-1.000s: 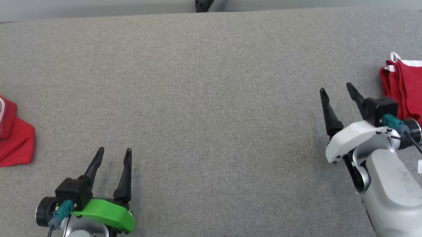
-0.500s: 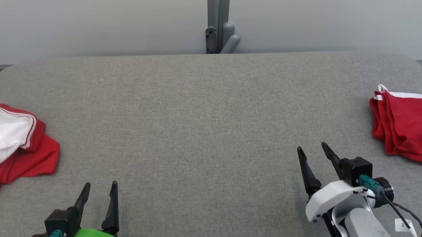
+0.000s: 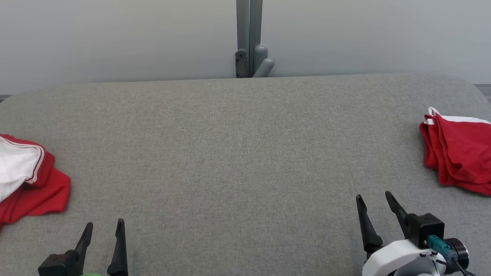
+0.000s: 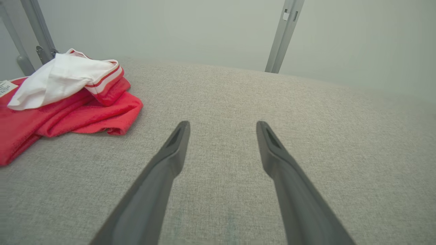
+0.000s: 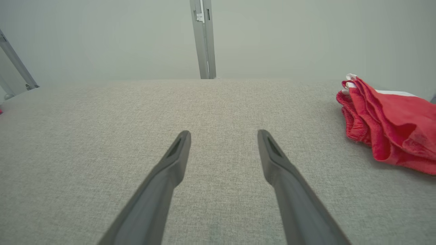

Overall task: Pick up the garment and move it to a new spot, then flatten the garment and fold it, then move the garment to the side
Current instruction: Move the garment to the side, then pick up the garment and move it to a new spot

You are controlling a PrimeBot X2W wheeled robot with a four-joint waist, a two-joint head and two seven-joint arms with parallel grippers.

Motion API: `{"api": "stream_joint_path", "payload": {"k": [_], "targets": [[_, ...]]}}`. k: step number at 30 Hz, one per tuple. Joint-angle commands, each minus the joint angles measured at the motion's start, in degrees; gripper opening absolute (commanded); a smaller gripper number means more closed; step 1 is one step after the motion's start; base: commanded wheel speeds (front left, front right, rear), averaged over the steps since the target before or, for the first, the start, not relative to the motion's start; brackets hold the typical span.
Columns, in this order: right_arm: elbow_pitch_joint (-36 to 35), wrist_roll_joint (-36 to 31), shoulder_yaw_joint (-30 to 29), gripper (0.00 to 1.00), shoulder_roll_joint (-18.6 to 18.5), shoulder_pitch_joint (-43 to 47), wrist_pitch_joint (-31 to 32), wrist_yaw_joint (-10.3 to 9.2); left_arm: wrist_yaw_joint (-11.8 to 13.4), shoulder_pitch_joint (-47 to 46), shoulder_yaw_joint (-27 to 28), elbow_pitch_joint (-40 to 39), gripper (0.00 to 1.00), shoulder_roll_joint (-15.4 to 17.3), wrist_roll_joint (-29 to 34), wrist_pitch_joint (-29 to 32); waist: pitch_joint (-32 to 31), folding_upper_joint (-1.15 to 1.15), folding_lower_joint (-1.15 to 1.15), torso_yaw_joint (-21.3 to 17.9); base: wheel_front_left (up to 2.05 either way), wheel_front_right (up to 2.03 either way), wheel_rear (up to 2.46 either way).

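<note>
You have a grey fabric-covered table [image 3: 244, 163] across the whole head view, rounded at its far corners. Behind it stands a plain pale wall [image 3: 109, 32]. A grey metal post [image 3: 248, 30] runs up that wall at the middle of the table's far edge.

Crumpled garment [image 3: 19, 186]: red, with a white part edged in red stripes lying on top. You find it bunched at the table's left edge, running out of the head view. In the left wrist view it lies up and to the left of the fingers, apart from them, and a small white label shows at its far left.

Folded garment [image 3: 464, 156]: red, white trim along its far edge, layers stacked and lined up on the side facing the table's middle. You find it at the table's right edge, flat on the fabric.

Right gripper [image 3: 373, 196]: low at the near right, well short of the folded garment. Fingers spread wide, holding nothing, bare table between them. A teal connector [image 3: 437, 245] sits on its wrist.

Left gripper [image 3: 104, 224]: low at the near left, to the right of the crumpled garment and not touching it. Fingers likewise spread wide apart, nothing gripped.
</note>
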Motion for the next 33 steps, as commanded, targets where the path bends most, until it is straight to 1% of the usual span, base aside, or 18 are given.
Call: {"api": "stream_joint_path", "payload": {"k": [1, 6, 13, 18, 21, 25, 33], "targets": [[-0.6, -0.4, -0.4, 1.00, 0.3, 0.7, -0.1, -0.09, 0.1, 1.0, 0.2, -0.1, 1.00, 0.1, -0.1, 0.0, -0.2, 0.00, 0.00, 0.0, 0.00, 0.00, 0.00], [-2.0, -1.6, -0.2, 1.00, 0.5, 2.4, -0.1, -0.09, 0.1, 1.9, 0.2, -0.4, 1.00, 0.1, -0.3, 0.0, -0.3, 0.00, 0.00, -0.4, 0.00, 0.00, 0.00], [-2.7, -1.5, -0.9, 1.00, 0.8, 3.2, -0.1, -0.09, 0.2, 1.6, -0.2, -0.4, 1.00, 0.1, -0.5, 0.0, -0.2, 0.00, 0.00, -0.4, 0.00, 0.00, 0.00], [-3.3, -1.6, -0.7, 1.00, 0.8, 3.0, -0.1, -0.09, 0.5, 0.6, 0.0, -0.4, 1.00, 0.1, -1.0, 0.0, 0.4, 0.00, 0.00, 1.2, 0.00, 0.00, 0.00], [-3.4, -1.5, -0.2, 1.00, 0.8, 3.1, -0.1, -0.09, 0.7, 0.2, 0.2, -0.2, 1.00, 0.1, -0.6, 0.0, 0.7, 0.00, 0.00, 3.6, 0.00, 0.00, 0.00], [-3.6, -1.3, 0.9, 1.00, 0.9, 2.7, -0.1, -0.09, 1.0, 0.2, 1.1, -0.1, 1.00, 0.1, -0.2, 0.0, 1.1, 0.00, 0.00, 7.9, 0.00, 0.00, 0.00], [-3.2, -0.3, 4.4, 1.00, 1.0, 1.4, -0.1, -0.09, 1.0, 0.8, 2.3, 0.4, 1.00, 0.1, 0.1, 0.0, 2.3, 0.00, 0.00, 19.2, 0.00, 0.00, 0.00]]}}
